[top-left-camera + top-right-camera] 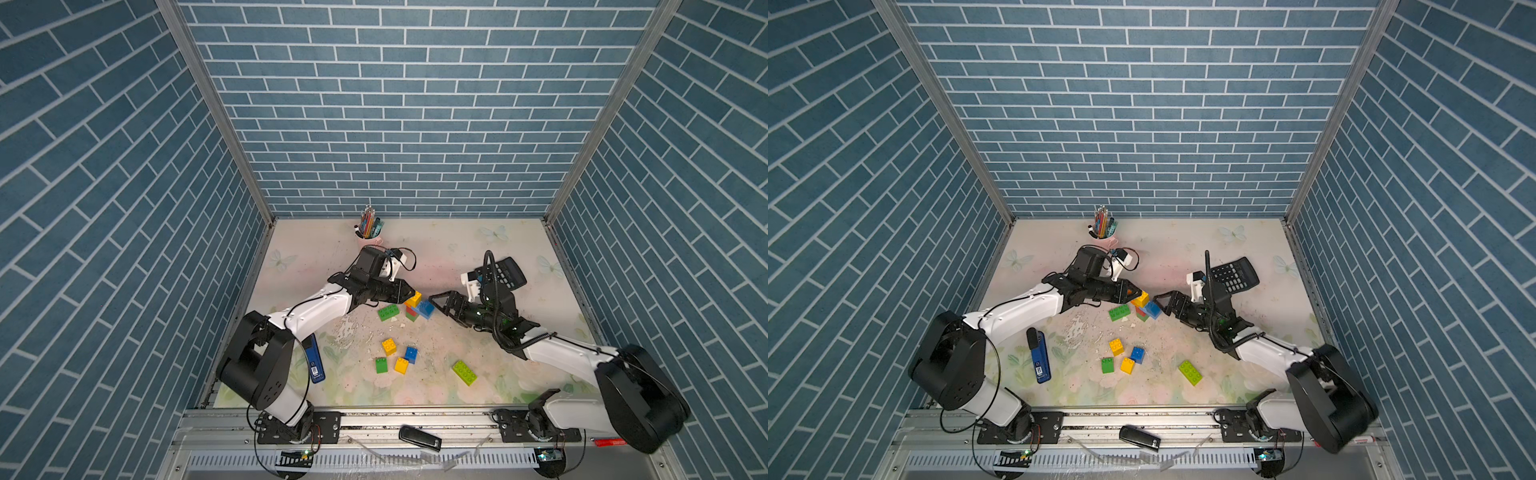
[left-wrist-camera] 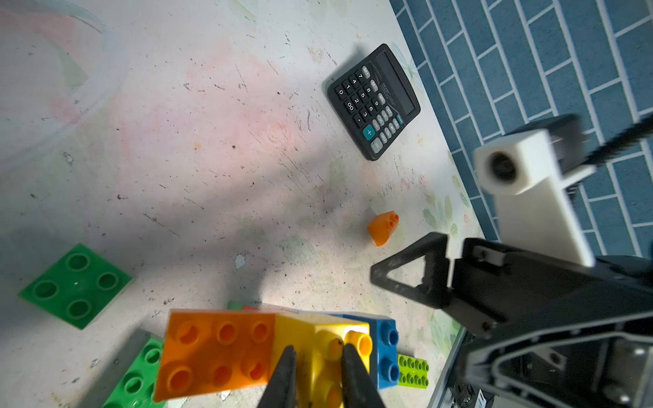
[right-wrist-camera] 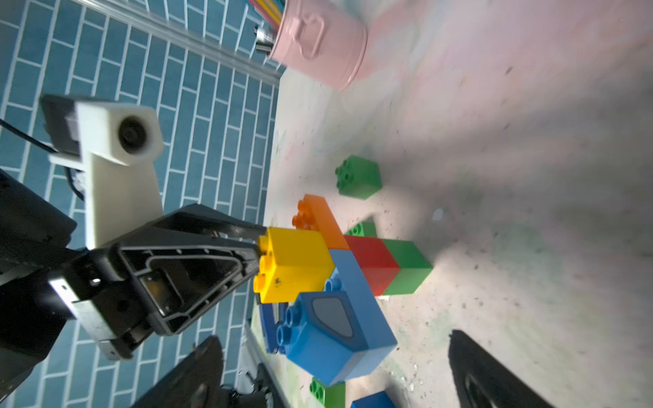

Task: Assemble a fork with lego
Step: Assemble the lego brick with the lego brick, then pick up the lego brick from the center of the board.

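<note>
Held up above tabletop [image 1: 457, 249]: joined lego [image 1: 417, 306] | left pincer [image 2: 314, 353] clamped narrow on yellow brick [image 2: 318, 335] | right pincer [image 1: 436, 308] wide, empty, just beside blue brick [image 1: 426, 308]

Left arm [image 1: 316, 307]: stretched low toward the lego stack [image 1: 419, 309], from its left.
Left end effector [image 1: 409, 294]: jaws pinched on the stack's yellow brick [image 1: 414, 298].
Right arm [image 1: 561, 353]: elbow bent, wrist aimed at the stack from the opposite side.
Right end effector [image 1: 436, 306]: jaws spread wide, just beside the stack, clear of it.
</note>
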You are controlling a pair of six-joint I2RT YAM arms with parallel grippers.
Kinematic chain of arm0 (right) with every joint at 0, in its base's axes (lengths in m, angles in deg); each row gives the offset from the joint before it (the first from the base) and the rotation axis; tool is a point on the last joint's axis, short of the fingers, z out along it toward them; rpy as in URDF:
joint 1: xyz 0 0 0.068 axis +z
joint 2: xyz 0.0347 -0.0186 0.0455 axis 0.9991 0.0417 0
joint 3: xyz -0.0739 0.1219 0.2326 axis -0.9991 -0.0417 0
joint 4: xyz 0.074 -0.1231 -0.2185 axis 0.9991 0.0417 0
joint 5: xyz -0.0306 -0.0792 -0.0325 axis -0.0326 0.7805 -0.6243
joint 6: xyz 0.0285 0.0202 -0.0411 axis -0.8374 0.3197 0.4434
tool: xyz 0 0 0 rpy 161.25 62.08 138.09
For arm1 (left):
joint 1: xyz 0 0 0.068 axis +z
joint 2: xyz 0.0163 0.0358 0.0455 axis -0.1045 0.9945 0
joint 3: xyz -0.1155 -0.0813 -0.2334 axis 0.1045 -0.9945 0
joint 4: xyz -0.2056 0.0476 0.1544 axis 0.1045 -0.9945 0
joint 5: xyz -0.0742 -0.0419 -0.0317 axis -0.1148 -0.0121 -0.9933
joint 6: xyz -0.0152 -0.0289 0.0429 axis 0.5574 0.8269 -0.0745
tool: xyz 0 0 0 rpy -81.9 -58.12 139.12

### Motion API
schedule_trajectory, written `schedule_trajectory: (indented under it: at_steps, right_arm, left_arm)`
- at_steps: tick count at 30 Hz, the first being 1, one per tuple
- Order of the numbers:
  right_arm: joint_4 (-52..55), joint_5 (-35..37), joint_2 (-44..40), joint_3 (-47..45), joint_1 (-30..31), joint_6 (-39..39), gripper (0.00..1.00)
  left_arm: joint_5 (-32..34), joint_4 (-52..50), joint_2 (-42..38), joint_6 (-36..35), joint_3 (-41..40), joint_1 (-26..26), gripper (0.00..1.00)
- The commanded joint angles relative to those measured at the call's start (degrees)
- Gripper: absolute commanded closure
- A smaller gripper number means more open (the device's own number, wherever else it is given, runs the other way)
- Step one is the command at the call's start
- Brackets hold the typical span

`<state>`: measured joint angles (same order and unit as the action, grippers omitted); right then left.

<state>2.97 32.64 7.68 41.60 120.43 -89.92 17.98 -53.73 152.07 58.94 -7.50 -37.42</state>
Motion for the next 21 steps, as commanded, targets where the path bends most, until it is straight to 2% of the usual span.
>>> schedule_trajectory:
  at_steps: [1,4,7,12,18,21]
  right_arm:
    - [27.1,16.7,-6.9,4.5,-0.2,15.0,0.07]
    - [42.7,27.9,-8.4,9.3,-0.2,19.7,0.14]
    - [51.7,31.1,-6.0,12.4,-0.2,24.3,0.2]
    - [55.1,27.9,-1.3,13.5,-1.6,27.9,0.22]
    - [50.8,21.6,3.7,12.9,-3.7,29.7,0.24]
    - [49.5,21.5,5.3,13.1,-4.5,30.9,0.32]
  left_arm:
    - [2.3,-6.6,0.8,-0.9,-0.9,0.1,0.76]
    - [2.2,-6.6,1.0,-0.9,-0.7,0.1,0.76]
    - [2.0,-6.4,1.3,-0.8,-0.6,0.1,0.76]
    - [2.1,-6.4,1.2,-0.7,-0.5,0.1,0.76]
    - [2.1,-6.6,1.3,-0.7,-0.3,0.1,0.76]
    - [2.1,-6.9,1.3,-1.0,-0.2,0.1,0.76]
